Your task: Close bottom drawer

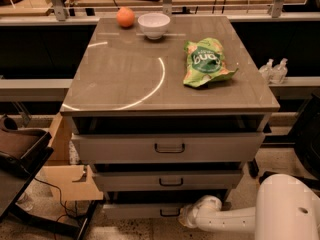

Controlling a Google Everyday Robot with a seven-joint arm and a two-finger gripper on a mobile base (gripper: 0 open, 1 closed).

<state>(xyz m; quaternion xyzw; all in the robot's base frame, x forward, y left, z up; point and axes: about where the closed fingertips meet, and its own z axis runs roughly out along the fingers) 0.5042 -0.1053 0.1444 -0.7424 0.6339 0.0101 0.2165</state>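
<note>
The bottom drawer (135, 211) sits lowest in the grey cabinet, at 6 o'clock in the view. A dark gap shows above its low front, so it seems to stand a little way out. Its small black handle (170, 212) is in the middle of the front.

The gripper (187, 217) is at the end of a white arm (230, 219) that reaches in from 4 o'clock. It lies just beside the handle, on its right, and may be touching the drawer front. I cannot tell how far open it is or whether it has hold of anything.

Above are the middle drawer (170, 180) and the widest top drawer (167, 148), each with a dark gap over it.

On the bench (125, 79), an orange (125, 17) and a white bowl (154, 24) stand close together at 12 o'clock. A green snack bag (206, 62) lies at 3 o'clock. A cardboard box (70, 176) stands on the floor at 9 o'clock from the drawers.
</note>
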